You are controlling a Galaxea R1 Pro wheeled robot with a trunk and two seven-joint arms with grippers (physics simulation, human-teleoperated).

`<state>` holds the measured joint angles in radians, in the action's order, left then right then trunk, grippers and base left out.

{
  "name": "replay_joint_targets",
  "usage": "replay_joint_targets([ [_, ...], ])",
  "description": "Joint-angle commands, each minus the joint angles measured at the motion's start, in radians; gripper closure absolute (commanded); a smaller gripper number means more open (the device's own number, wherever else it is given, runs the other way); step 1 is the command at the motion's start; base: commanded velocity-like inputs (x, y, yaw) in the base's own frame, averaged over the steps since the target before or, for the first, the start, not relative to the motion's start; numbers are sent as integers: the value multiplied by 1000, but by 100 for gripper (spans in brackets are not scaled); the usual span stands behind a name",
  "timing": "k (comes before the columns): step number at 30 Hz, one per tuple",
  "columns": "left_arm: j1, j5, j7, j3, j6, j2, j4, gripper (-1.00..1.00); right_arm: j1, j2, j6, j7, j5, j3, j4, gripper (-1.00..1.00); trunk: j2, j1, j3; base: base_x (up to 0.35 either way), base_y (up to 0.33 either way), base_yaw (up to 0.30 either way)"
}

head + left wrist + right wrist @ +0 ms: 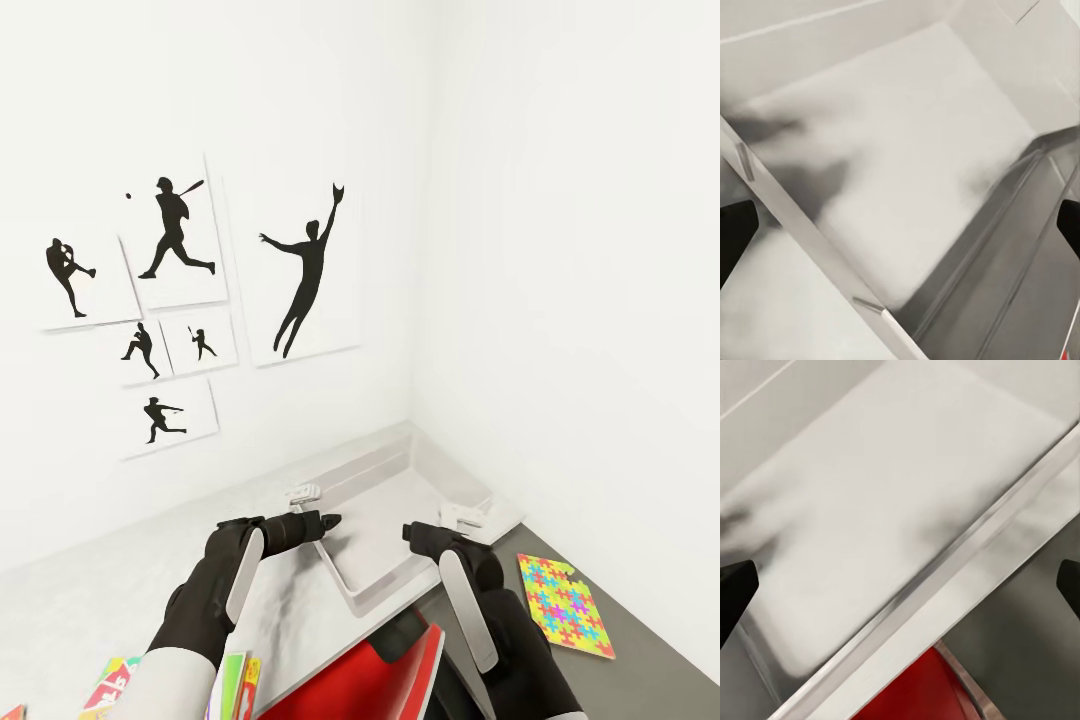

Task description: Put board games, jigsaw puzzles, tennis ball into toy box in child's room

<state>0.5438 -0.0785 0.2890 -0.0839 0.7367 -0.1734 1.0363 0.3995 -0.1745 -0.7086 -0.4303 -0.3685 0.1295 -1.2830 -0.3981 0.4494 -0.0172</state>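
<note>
Red piece of furniture, nearest my head camera, partly tucked below the table's near edge between both arms; likely a chair.

Left gripper (330, 522): jaws spread wide, holding nothing, poised over the toy box (400, 520).

Right gripper (412, 532): likewise wide open and empty, over the same tray.

Toy box: shallow grey tray on the table (90, 590), pushed into the wall corner; interior looks bare.

Jigsaw puzzle (565, 605): flat on the dark surface just right of my right arm.

Printed boxes (115, 685) (partly cut off): by my left arm.

Handling, my judgement: flat boxes are light, stiff and slick-faced; pinch across a thin edge, not the broad face.
</note>
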Motion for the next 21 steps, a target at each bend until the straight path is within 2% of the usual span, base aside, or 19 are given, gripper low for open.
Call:
replay_joint_targets([
  [1,1,-8,0,-4,8,-1,1,-100,1,0,-2,-10,-10,1,-1,-100,-2,1,-2,0,0,0],
  [21,1,-9,2,-4,7,-1,1,-100,1,0,-2,-10,-10,1,0,-100,-2,1,-2,0,0,0],
])
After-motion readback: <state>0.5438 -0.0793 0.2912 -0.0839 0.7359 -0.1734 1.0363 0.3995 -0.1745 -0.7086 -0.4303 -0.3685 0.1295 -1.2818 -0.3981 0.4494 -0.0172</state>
